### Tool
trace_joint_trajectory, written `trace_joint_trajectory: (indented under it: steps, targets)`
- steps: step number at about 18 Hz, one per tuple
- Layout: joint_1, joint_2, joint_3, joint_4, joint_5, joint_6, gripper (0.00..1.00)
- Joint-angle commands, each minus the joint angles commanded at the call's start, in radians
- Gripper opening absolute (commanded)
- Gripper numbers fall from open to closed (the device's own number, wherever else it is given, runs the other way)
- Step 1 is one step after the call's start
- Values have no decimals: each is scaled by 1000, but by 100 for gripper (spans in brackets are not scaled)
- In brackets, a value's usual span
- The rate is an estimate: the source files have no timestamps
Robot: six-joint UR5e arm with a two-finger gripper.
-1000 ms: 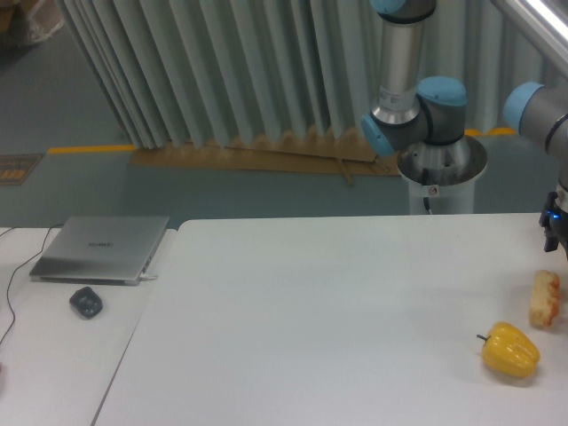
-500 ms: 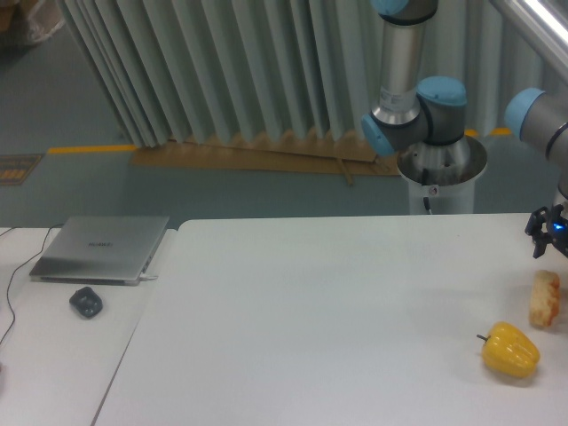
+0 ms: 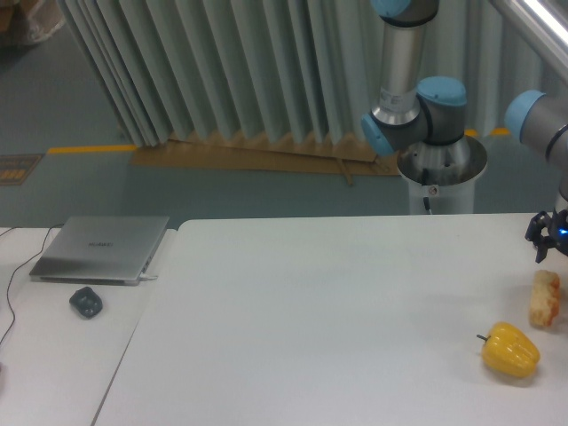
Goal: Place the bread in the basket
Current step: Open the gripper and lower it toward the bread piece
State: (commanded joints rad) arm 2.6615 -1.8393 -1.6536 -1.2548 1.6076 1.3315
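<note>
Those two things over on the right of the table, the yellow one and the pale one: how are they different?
The pepper is glossy, plain yellow and rounded, with a dark stem on its left; the bread is dull, pale tan with reddish-brown patches, and oblong. The pepper looks slightly bigger than the bread. The bread lies farther back and closer to the claw; the pepper lies nearer the camera. Both rest on the white table, apart from each other.

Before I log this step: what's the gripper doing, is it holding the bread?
Gripper: fingers look spread, holding nothing; the bread lies on the table, below it in the picture.

The hand (image 3: 552, 240) hangs well above the table, fingers apart, empty.
</note>
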Motion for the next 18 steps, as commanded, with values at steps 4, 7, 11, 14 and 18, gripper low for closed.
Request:
trace_joint_trajectory:
  steps: [4,7,11,14,18]
  targets:
    - [-8,3,-8,21,-11,-5,100]
    - [3,2,-6,23,-49,6,100]
    - [6,-9,-11,15,-64,-67,100]
    - [14,-11,-20,14,-60,-81,100]
    - [48,-25,-35,14,-66,-74,100]
